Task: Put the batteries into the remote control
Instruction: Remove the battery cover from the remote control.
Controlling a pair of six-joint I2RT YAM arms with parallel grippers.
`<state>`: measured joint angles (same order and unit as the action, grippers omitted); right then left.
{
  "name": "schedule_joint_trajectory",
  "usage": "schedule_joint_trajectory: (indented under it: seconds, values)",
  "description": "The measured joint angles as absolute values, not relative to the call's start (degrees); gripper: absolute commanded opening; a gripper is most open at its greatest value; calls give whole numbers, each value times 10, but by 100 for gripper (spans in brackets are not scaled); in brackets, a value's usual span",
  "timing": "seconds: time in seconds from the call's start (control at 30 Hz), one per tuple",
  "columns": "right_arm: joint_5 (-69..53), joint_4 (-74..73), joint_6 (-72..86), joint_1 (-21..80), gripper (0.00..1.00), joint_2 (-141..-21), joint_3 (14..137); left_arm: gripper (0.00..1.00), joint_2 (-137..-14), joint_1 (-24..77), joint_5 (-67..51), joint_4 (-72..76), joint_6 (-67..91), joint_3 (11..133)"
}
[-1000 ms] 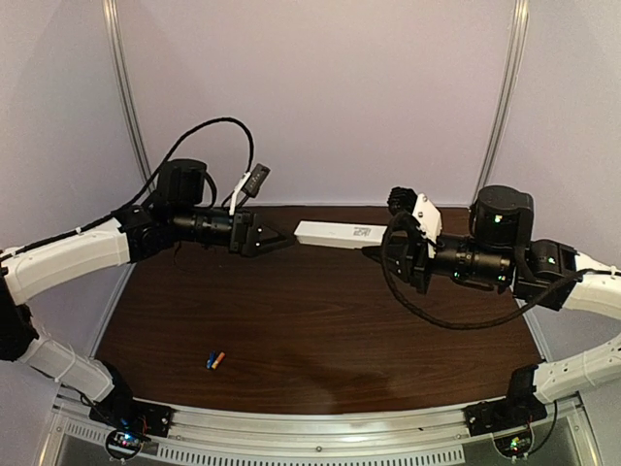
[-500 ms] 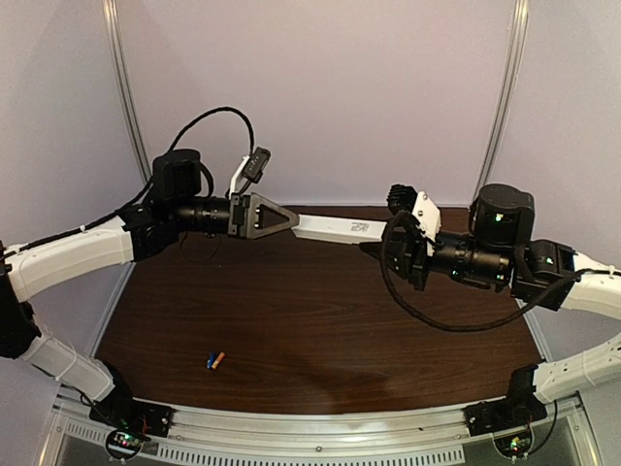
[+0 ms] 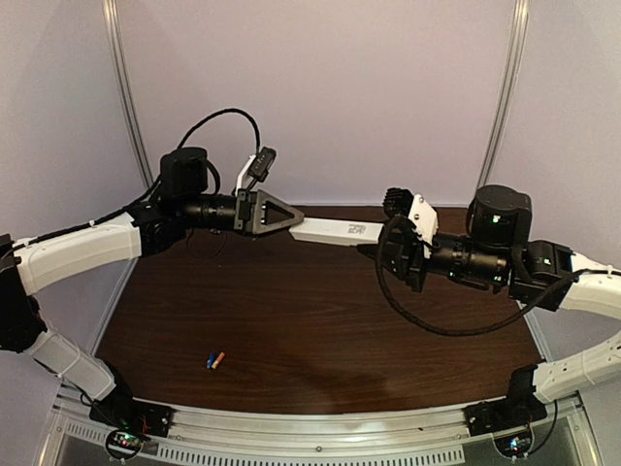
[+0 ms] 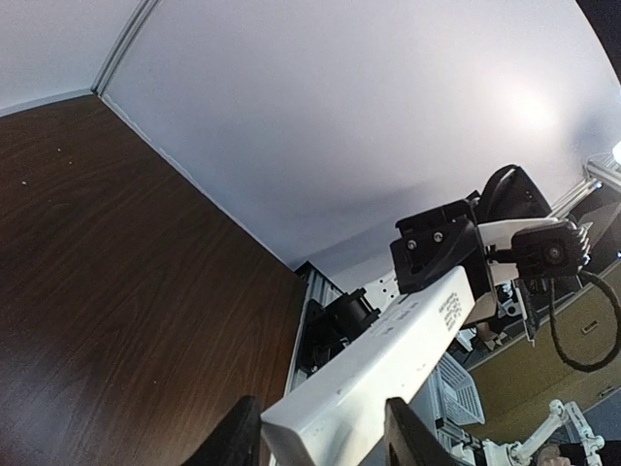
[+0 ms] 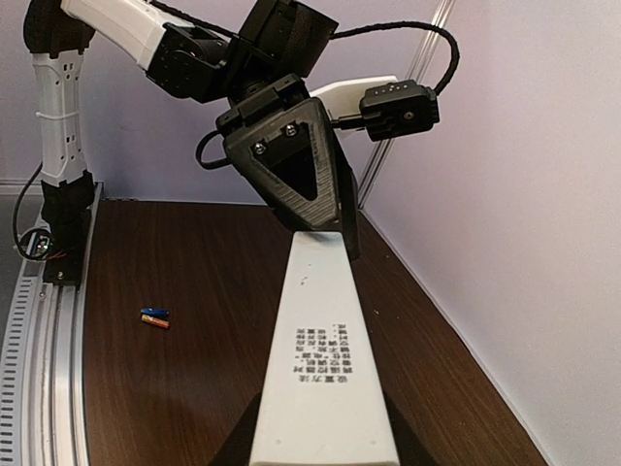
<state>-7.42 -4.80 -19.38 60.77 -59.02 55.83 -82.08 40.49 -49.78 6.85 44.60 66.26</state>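
The remote control is a slim white bar held in the air above the back of the table, printed face up. My right gripper is shut on its right end, with dark fingers on both sides. My left gripper is at the other end. In the left wrist view its two fingers stand on either side of the remote control, not yet closed tight on it. The batteries, one blue and one orange, lie side by side on the table near the front left.
The dark wooden table is bounded by a pale wall at the back and sides. A metal rail carrying the arm bases runs along the front edge. A black cable loops below my right wrist.
My left gripper turned, moved right onto the remote control's free end, and its fingers closed in on it. The remote's left end rose slightly. The right arm barely moved.
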Motion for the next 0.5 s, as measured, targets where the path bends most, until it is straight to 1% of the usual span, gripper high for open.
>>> schedule_joint_trajectory:
  seconds: [0.1,0.13,0.23,0.27,0.3,0.43,0.5]
  values:
    - [-74,-48,-197,608,0,-589,558,44,-822,405,-502,76,454,663]
    - [-74,-48,-198,608,0,-588,558,47,-822,405,-503,77,456,663]
    - [-72,-46,-200,609,0,-587,558,59,-823,405,-509,81,461,663]
    - [-71,-44,-201,610,0,-587,558,62,-823,405,-512,82,463,663]
    - [-70,-42,-202,610,0,-587,558,63,-823,406,-514,82,464,663]
    - [-65,-29,-206,611,0,-587,558,58,-823,410,-516,78,466,663]
    - [-65,-27,-207,611,0,-587,558,51,-824,410,-516,74,466,663]
